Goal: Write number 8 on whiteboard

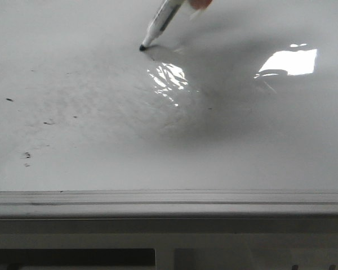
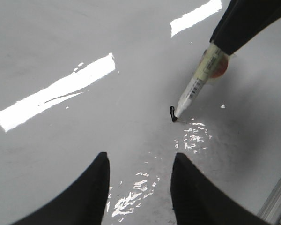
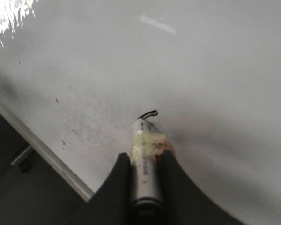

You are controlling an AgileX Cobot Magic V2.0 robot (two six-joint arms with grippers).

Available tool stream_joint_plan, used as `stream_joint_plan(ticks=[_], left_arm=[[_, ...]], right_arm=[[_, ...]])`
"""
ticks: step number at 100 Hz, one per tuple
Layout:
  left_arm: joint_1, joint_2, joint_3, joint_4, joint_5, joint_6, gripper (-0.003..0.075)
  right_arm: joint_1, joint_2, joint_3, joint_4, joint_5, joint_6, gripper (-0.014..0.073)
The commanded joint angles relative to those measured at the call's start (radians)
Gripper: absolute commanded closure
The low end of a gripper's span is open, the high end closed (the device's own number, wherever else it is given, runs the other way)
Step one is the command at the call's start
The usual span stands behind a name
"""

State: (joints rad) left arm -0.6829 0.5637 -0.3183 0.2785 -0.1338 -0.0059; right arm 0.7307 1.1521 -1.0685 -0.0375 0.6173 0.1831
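Marker [image 3: 145, 164] is clamped in your right claw [image 3: 145, 154], tip on the whiteboard [image 1: 73, 84]; keep pressure steady, curve the short stroke [image 2: 172, 112] smoothly. Left claw [image 2: 138, 187] hangs wide, empty.

Left hand [image 2: 138, 187] fingers spread apart, holding nothing, right hand [image 3: 144, 161] fingers clamped together around a marker [image 3: 145, 159]
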Motion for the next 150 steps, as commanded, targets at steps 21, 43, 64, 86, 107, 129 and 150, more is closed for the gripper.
stream_joint_plan(ticks=[21,43,64,86,107,129,150], left_arm=[[0.003,0.001,-0.032,-0.016,-0.066,-0.008,0.0429],[0.003,0.001,-0.032,-0.016,-0.066,-0.008,0.0429],[0.003,0.001,-0.032,-0.016,-0.078,-0.008,0.0429],[0.003,0.001,-0.032,-0.016,-0.078,-0.008,0.0428],[0.003,0.003,-0.032,0.015,-0.080,-0.008,0.0428],[-0.035,0.098,-0.032,0.041,-0.116,-0.015,0.0428],[-0.171,0.237,-0.032,0.047,-0.168,-0.020,0.0428]], right_arm=[[0.004,-0.068,-0.014,-0.177,0.217,0.071,0.0645],[0.114,-0.010,-0.012,-0.094,0.111,0.052,0.0645],[0.120,-0.030,-0.044,-0.343,0.122,0.252,0.0645],[0.124,-0.041,-0.076,-0.396,-0.006,0.286,0.0645],[0.251,-0.069,-0.076,-0.345,0.027,0.279,0.0645],[0.334,-0.006,-0.076,-0.313,0.046,0.279,0.0645],[0.334,0.072,-0.076,-0.205,0.024,0.279,0.0645]])
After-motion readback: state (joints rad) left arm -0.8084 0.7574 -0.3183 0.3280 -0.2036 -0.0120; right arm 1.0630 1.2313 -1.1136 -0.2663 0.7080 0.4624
